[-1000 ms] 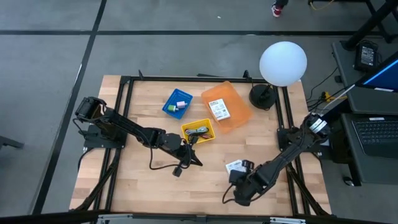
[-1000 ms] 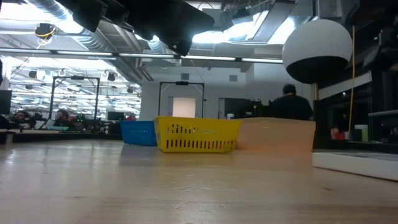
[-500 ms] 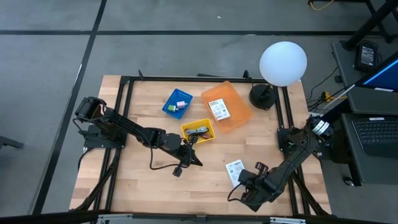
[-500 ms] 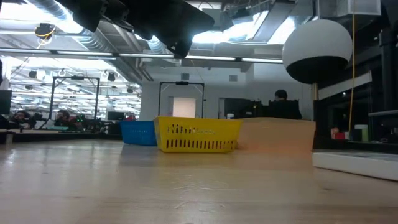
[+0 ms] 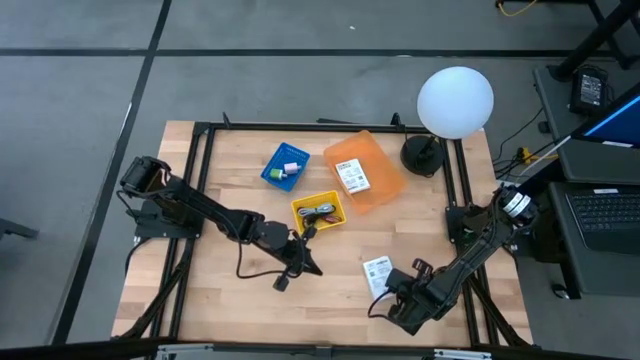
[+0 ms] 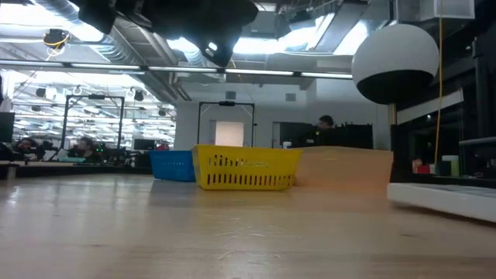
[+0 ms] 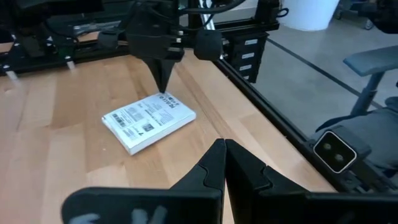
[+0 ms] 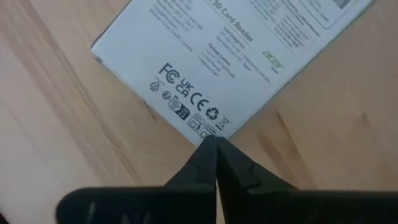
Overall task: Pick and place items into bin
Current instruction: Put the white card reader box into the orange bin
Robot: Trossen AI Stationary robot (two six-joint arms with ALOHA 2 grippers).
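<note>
A white labelled packet [image 5: 377, 271] [image 7: 149, 121] [image 8: 249, 50] lies flat on the wooden table, right of centre near the near edge. My right gripper [image 5: 393, 283] [image 7: 163, 87] [image 8: 215, 146] stands over its right corner, shut and pointing down. My left gripper [image 5: 308, 263] [image 7: 222, 152], also shut, hovers just left of the packet and holds nothing. The yellow bin [image 5: 297, 210] [image 6: 246, 169] contains black and dark-red cords. A second white packet [image 5: 352, 177] is in the orange bin [image 5: 385, 175]. The blue bin [image 5: 268, 170] holds a small white piece. My right gripper's shut fingertips [image 7: 165, 92] meet the packet's corner [image 8: 208, 124] on the side away from my left arm. They come from above, pointing down. The packet stays flat on the table; nothing is between the fingers.
A white globe lamp [image 5: 455, 100] on a black base [image 5: 422, 155] stands at the far right corner. A black frame rail [image 7: 249, 93] runs along the table's right edge. A slack black cable [image 5: 262, 272] trails below my left arm. Bare wood lies near left.
My right gripper shifted slightly toward the table's right edge and turned, its fingertips at the corner of the packet, which stayed in place. My left gripper shifted slightly toward the near edge and stayed shut.
</note>
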